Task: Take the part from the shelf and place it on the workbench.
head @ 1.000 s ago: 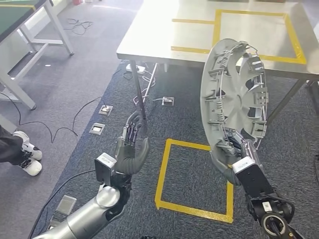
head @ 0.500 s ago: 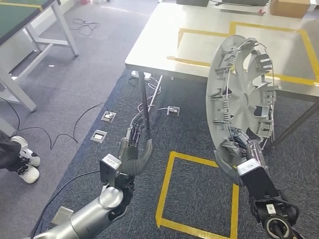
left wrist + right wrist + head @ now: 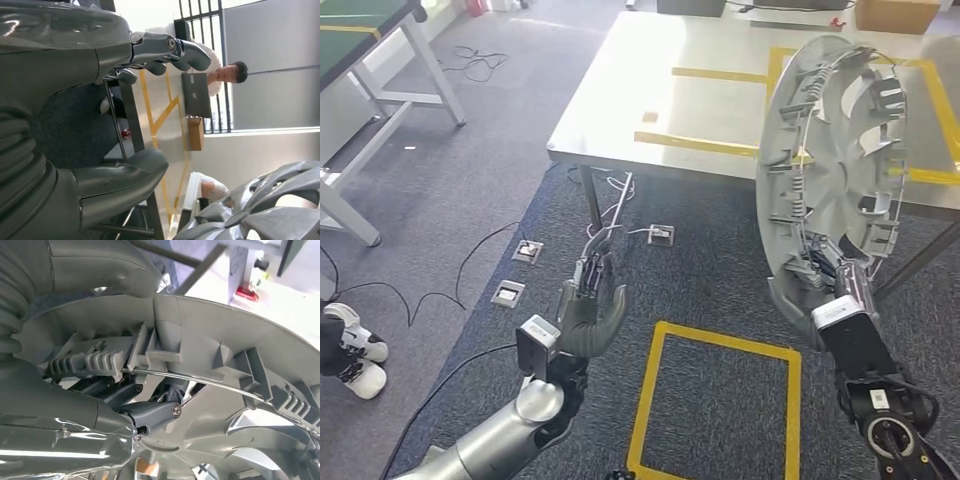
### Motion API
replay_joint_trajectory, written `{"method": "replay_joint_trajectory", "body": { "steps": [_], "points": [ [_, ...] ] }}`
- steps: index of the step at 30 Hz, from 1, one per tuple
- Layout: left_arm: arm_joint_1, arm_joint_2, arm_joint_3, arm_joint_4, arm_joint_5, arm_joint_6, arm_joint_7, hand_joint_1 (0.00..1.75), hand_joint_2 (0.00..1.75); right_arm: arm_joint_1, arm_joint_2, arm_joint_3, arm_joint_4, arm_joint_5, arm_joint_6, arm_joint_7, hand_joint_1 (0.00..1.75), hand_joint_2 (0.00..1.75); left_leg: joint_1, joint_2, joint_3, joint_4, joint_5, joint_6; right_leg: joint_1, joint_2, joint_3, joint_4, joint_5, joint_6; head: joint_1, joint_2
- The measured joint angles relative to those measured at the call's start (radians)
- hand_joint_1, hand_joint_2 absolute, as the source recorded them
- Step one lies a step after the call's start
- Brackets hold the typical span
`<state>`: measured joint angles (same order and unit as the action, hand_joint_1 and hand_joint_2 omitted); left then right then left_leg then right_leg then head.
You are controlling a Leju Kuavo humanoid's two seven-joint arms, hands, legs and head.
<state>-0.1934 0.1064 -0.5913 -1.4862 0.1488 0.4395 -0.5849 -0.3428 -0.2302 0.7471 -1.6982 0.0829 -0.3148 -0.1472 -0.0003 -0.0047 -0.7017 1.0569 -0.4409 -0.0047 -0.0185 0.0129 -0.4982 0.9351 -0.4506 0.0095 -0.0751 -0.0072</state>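
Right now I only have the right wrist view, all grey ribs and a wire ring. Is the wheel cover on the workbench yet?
Observer: No. The head view shows the wheel cover upright in the air, gripped at its lower rim by the right robot hand, the workbench behind it.
Operator: Anything on the bench where it would land?
Observer: A yellow tape outline marks the top; a cardboard box sits at the far edge.
Operator: And the other arm?
Observer: The left robot hand is empty, low over the carpet.
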Motion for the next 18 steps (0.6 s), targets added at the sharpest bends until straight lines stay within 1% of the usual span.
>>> {"method": "replay_joint_trajectory", "body": {
  "steps": [1,2,3,5,6,7,8,9,10,11,12,13,14,16,17,18],
  "points": [
    [0.000,0.000,0.000,0.000,-0.002,-0.001,0.000,0.00,1.75,-0.004,0.000,-0.005,0.000,0.001,-0.002,0.000,1.75,1.75,-0.001,0.002,0.011,-0.061,0.061,0.004,0.001,0.002,0.011,0.000,-0.013,0.005,-0.001,0.000],
    [0.000,0.000,0.000,0.001,-0.004,-0.002,-0.001,0.00,1.75,-0.008,0.000,-0.010,0.000,0.002,-0.006,-0.001,1.75,1.75,-0.004,0.002,0.019,-0.101,0.105,0.008,0.003,0.003,0.021,-0.001,-0.025,0.011,0.000,0.000],
    [0.000,-0.001,0.000,0.002,-0.005,-0.003,-0.002,0.00,1.75,-0.012,0.000,-0.014,0.000,0.004,-0.010,-0.001,1.75,1.75,-0.005,0.002,0.024,-0.117,0.120,0.013,0.005,0.004,0.029,0.000,-0.033,0.018,0.001,0.000],
    [-0.003,-0.002,-0.001,0.002,-0.007,-0.003,-0.004,0.00,1.75,-0.020,0.000,-0.026,0.000,0.007,-0.016,-0.003,1.75,1.75,-0.005,-0.001,0.042,-0.116,0.104,0.026,0.003,0.002,0.043,0.000,-0.046,0.030,0.004,0.000],
    [-0.005,-0.003,-0.001,0.002,-0.007,-0.002,-0.004,0.00,1.75,-0.025,0.000,-0.033,0.001,0.008,-0.018,-0.003,1.75,1.75,-0.004,-0.001,0.054,-0.116,0.096,0.034,0.002,0.000,0.038,0.020,-0.050,0.034,0.007,0.000],
    [-0.006,-0.004,-0.001,0.002,-0.007,0.000,-0.005,0.00,1.75,-0.032,0.000,-0.040,0.003,0.010,-0.018,-0.004,1.75,1.75,-0.004,-0.001,0.067,-0.116,0.088,0.040,0.001,-0.003,0.020,0.057,-0.059,0.037,0.010,0.000],
    [-0.006,-0.005,-0.001,0.002,-0.007,0.000,-0.005,0.00,1.75,-0.040,0.000,-0.047,0.006,0.012,-0.019,-0.005,1.75,1.75,-0.005,-0.002,0.079,-0.117,0.080,0.044,0.000,-0.005,-0.017,0.120,-0.074,0.038,0.013,0.000],
    [-0.004,-0.005,-0.001,0.002,-0.006,0.001,-0.005,0.00,1.75,-0.048,0.000,-0.054,0.010,0.013,-0.019,-0.006,1.75,1.75,-0.007,-0.002,0.091,-0.116,0.069,0.048,0.000,-0.006,-0.060,0.192,-0.094,0.039,0.017,0.000],
    [-0.002,-0.005,-0.001,0.002,-0.006,0.001,-0.005,0.00,1.75,-0.054,-0.001,-0.060,0.014,0.015,-0.020,-0.006,1.75,1.75,-0.009,-0.003,0.104,-0.116,0.058,0.051,0.001,-0.006,-0.105,0.255,-0.121,0.039,0.018,0.000],
    [0.001,-0.004,-0.001,0.002,-0.006,0.001,-0.005,0.00,1.75,-0.058,-0.003,-0.066,0.020,0.015,-0.020,-0.005,1.75,1.75,-0.012,-0.005,0.120,-0.116,0.045,0.053,0.002,-0.006,-0.142,0.295,-0.147,0.039,0.019,0.000],
    [0.003,-0.004,-0.001,0.002,-0.006,0.000,-0.005,0.00,1.75,-0.062,-0.004,-0.073,0.026,0.016,-0.021,-0.003,1.75,1.75,-0.015,-0.008,0.138,-0.116,0.031,0.054,0.003,-0.006,-0.163,0.299,-0.160,0.038,0.019,0.000],
    [0.004,-0.004,-0.001,0.002,-0.006,-0.001,-0.005,0.00,1.75,-0.065,-0.006,-0.078,0.032,0.018,-0.022,-0.001,1.75,1.75,-0.018,-0.011,0.158,-0.116,0.016,0.055,0.005,-0.006,-0.171,0.271,-0.154,0.034,0.021,0.000],
    [0.005,-0.004,-0.001,0.002,-0.006,-0.003,-0.005,0.00,1.75,-0.069,-0.007,-0.084,0.037,0.020,-0.022,0.002,1.75,1.75,-0.022,-0.013,0.178,-0.116,0.001,0.055,0.009,-0.006,-0.170,0.218,-0.119,0.028,0.022,0.000],
    [0.006,-0.005,-0.001,0.003,-0.006,-0.007,-0.004,0.00,1.75,-0.082,-0.009,-0.093,0.049,0.024,-0.024,0.005,1.75,1.75,-0.028,-0.017,0.212,-0.116,-0.027,0.055,0.020,-0.006,-0.161,0.087,0.020,0.008,0.023,0.000],
    [0.006,-0.004,-0.001,0.003,-0.005,-0.008,-0.004,0.00,1.75,-0.089,-0.009,-0.098,0.054,0.025,-0.026,0.006,1.75,1.75,-0.029,-0.018,0.221,-0.117,-0.039,0.051,0.025,-0.005,-0.153,0.044,0.073,0.000,0.023,0.000],
    [0.006,-0.004,-0.001,0.004,-0.005,-0.009,-0.003,0.00,1.75,-0.095,-0.010,-0.103,0.059,0.026,-0.027,0.006,1.75,1.75,-0.028,-0.019,0.228,-0.118,-0.047,0.047,0.029,-0.005,-0.148,0.019,0.105,-0.007,0.024,0.000]
  ]
}}
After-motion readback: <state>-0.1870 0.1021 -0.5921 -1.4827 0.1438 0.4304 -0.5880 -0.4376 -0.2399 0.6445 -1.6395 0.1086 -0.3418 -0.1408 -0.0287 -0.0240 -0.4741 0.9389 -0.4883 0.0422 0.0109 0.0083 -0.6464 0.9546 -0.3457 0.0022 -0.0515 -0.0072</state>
